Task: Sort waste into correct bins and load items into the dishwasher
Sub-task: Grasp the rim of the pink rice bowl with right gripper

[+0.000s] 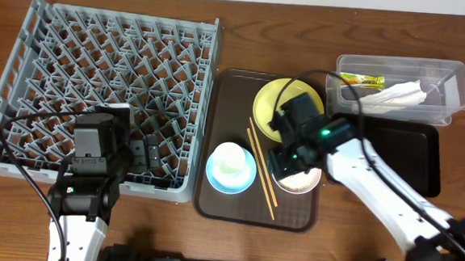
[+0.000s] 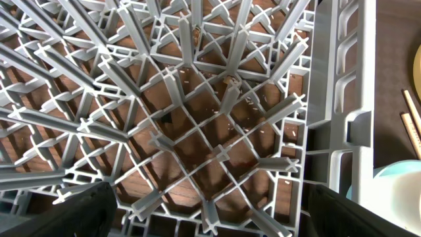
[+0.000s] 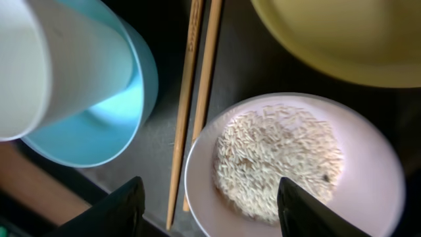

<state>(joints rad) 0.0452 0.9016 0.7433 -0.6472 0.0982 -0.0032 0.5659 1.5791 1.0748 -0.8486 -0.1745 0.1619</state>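
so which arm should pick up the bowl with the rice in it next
Right. The right arm has its jaws open directly above the white bowl of rice scraps on the brown tray. The left arm is over the dish rack, further from it.

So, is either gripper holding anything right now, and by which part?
Nothing held. The right gripper is open above the white bowl of rice scraps; the left gripper is open over the dish rack.
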